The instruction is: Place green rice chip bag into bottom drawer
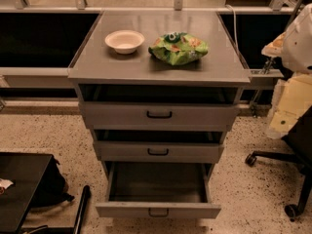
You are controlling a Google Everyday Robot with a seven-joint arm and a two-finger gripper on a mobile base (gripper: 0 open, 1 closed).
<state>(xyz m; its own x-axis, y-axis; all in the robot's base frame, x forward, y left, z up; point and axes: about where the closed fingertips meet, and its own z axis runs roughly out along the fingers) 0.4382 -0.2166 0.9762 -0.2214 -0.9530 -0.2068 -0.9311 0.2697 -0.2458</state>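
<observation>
Green rice chip bag (178, 48): on cabinet top (195, 69), right of centre, lying flat and crinkled. Just beside white bowl (125, 41), to the bowl's right, small gap between, not touching. Bowl upright.

Bottom drawer (158, 210): pulled well out, dark interior exposed, front panel with small dark handle nearest the camera. Sticks out farther than the two above.

Middle drawer (158, 151) and top drawer (158, 115): each out a little, dark slot showing above each front. Handles centred.

Gripper (296, 42): at right edge of the view, pale shape partly cut off by the frame, roughly level with the cabinet top. Well apart from the bag, touching nothing on the cabinet. Spread fully open. Holding nothing visible.

Around the cabinet: speckled floor (48, 135); office chair base (287, 179) with castors at lower right; black table (19, 184) at lower left with dark backpack (51, 186) beside it on the floor.
</observation>
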